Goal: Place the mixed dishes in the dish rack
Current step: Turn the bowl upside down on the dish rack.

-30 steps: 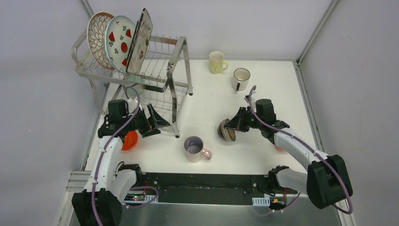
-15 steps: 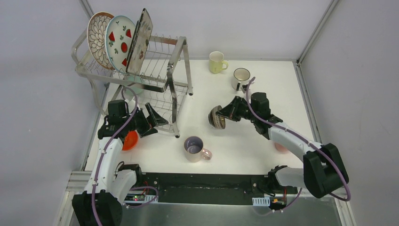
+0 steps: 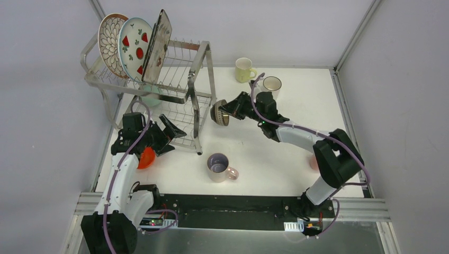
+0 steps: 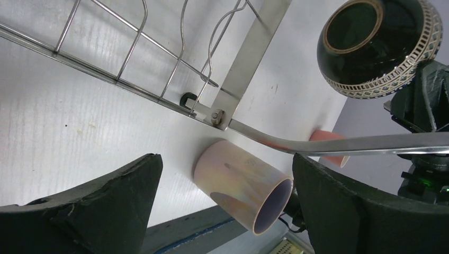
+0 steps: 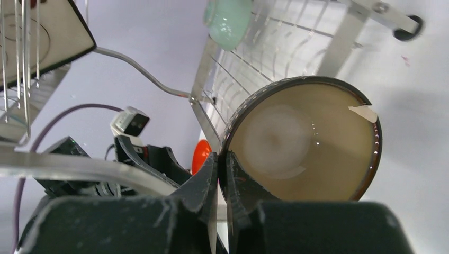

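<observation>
One brown bowl point(image 4: 380, 47) — glossy, lattice-banded

Left arm point(image 3: 120, 172) is folded upright over its base, wrist pointed rightward. Left gripper point(image 3: 171, 138) is spread fully wide, nothing seen between the fingers point(image 4: 106, 206). Right arm point(image 3: 303, 135) is reached far forward and leftward, elbow raised. Right gripper point(image 3: 226, 109) is pinched tight on the brown bowl point(image 3: 218, 115) rim, one finger inside, one outside.
</observation>
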Available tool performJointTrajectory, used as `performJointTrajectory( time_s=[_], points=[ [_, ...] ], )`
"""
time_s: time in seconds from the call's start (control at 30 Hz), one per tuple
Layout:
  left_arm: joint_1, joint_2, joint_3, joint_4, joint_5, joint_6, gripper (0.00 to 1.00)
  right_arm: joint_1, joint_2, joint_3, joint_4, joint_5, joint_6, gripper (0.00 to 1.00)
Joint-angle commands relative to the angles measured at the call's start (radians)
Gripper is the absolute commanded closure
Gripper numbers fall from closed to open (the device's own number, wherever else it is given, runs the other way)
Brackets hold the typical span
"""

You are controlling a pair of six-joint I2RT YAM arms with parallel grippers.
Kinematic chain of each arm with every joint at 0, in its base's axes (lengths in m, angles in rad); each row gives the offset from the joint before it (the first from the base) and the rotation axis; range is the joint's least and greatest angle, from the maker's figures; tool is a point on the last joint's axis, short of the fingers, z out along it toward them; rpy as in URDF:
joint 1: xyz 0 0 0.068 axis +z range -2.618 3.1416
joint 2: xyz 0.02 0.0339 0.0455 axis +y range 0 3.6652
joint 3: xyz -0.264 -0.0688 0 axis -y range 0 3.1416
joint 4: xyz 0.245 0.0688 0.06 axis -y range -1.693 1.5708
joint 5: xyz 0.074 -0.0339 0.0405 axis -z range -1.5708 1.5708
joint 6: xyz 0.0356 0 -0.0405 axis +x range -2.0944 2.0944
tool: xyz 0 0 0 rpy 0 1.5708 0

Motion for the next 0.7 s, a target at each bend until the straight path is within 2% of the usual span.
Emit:
performJointTrajectory(
  time_s=[0.0, 0.17, 0.47, 0.67],
  points=[
    [0.014, 0.031, 0.052, 0.021, -0.043, -0.066, 0.01, 0.048, 0.078, 0.141, 0.305, 0.053, 0.092, 1.0],
    [0.036, 0.063, 0.053, 0.03, -0.042, -0.12, 0.01, 0.103, 0.162, 0.235, 0.334, 0.092, 0.083, 1.0],
    [0.053, 0.016, 0.08, 0.037, -0.073, -0.079, 0.02, 0.161, 0.336, 0.329, 0.48, 0.134, 0.171, 1.0],
    [0.062, 0.03, 0.074, 0.017, -0.107, -0.087, 0.03, 0.202, 0.424, 0.402, 0.455, 0.126, 0.163, 1.0]
  ],
)
